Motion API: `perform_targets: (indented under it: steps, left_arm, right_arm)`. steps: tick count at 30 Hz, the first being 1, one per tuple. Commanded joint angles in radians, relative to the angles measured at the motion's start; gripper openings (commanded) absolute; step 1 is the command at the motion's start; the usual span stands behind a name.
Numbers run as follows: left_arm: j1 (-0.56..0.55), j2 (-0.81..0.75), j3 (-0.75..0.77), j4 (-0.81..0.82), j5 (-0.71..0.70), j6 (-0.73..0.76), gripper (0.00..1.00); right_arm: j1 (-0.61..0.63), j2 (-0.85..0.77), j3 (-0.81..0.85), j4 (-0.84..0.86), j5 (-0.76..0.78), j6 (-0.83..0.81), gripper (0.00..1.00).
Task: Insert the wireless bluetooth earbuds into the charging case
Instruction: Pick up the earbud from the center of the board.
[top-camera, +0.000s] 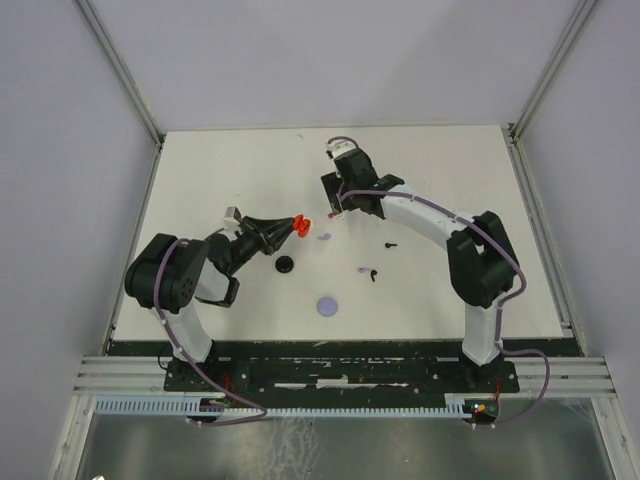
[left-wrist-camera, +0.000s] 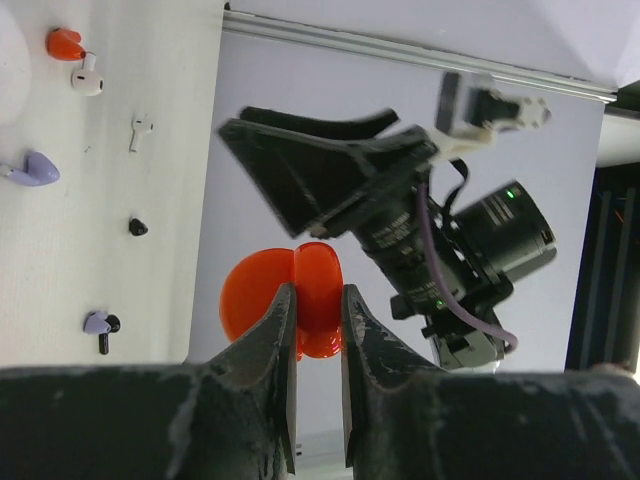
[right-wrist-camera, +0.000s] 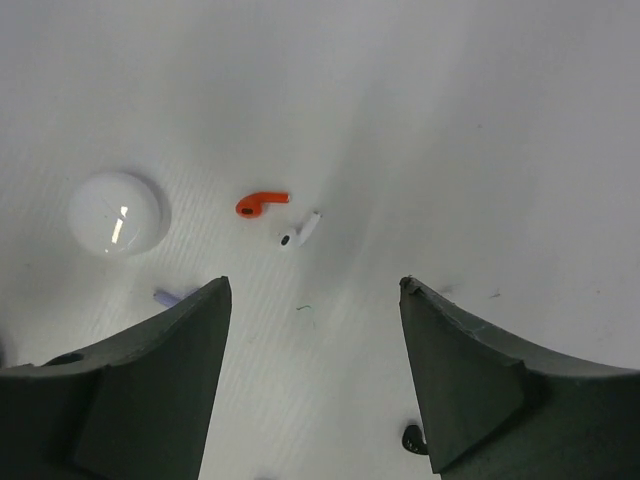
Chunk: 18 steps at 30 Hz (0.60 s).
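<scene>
**Red bud pick pending: case held, right arm over the target**

Nearest the bases, a lavender disc (top-camera: 328, 306) and a black disc (top-camera: 286, 265) lie flat on the table (top-camera: 200, 180). Neither is a target. Just past them are a lavender earbud (top-camera: 363, 269) and a black earbud (top-camera: 389, 244), loose.

Mid-table, the left gripper (left-wrist-camera: 318, 292) is clamped on the red charging case (left-wrist-camera: 250, 295) and holds it off the table, on edge. Two rounded lobes show, so I read it as hinged open. I can't see the wells.

Further out, the right gripper (right-wrist-camera: 315, 285) hangs over the table with its jaws wide apart and nothing in them. Below the gap the red earbud (right-wrist-camera: 262, 203) lies flat. A white earbud (right-wrist-camera: 300, 230) sits just beside it, not touching, and a white disc (right-wrist-camera: 118, 212) lies off to one side.

My read: this is the pick step for the red bud, and nothing is seated yet. Next I go straight down, centre on the red one and close without catching the white neighbour. Then I carry it to the case.

Materials: the buds are tiny smooth plastic, a bulb plus a short stem, and will likely skid or flip under hard fingers. The case is glossy, rounded, translucent-looking red and may twist in the grip on insertion. The white disc is domed and shiny. The table is matte white.
</scene>
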Motion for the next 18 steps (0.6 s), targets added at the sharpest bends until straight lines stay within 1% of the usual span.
perform_targets:
  steps: [1,6,11,18]
  left_arm:
    - [0.01,-0.054,-0.013,0.213,0.005,-0.02,0.03]
    - [0.025,-0.056,-0.018,0.213,0.02,-0.022,0.03]
    - [0.03,-0.054,-0.022,0.213,0.026,-0.019,0.03]
    - [0.037,-0.055,-0.029,0.214,0.027,-0.018,0.03]
  right_arm:
    - [0.006,0.129,0.166,-0.223,-0.054,-0.058,0.77]
    - [0.006,0.226,0.267,-0.26,-0.044,-0.093,0.78]
    - [0.006,0.281,0.313,-0.258,-0.003,-0.114,0.79]
    - [0.007,0.339,0.353,-0.253,-0.009,-0.135,0.81]
